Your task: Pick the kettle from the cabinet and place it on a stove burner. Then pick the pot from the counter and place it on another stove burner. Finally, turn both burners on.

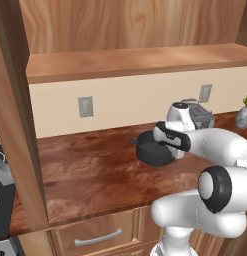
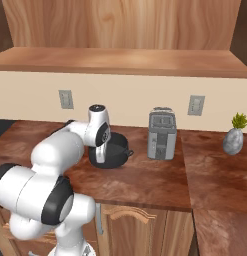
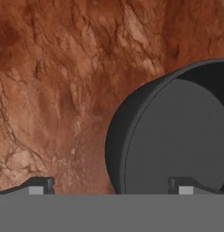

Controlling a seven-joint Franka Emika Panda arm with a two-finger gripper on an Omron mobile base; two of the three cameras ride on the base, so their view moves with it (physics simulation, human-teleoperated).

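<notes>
Counter [image 2: 145, 182] – pot [image 2: 115, 155] half-hidden behind arm

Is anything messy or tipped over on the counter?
No, nothing stands out. The pot sits upright on the counter, the toaster stands straight, and the little plant is upright. Nothing looks spilled.

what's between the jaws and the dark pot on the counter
Nothing visible. The open gripper hangs right over the squat dark grey-black pot on the reddish-brown wood-grain counter, its jaws straddling the pot's wall: one inside, one outside.
</notes>
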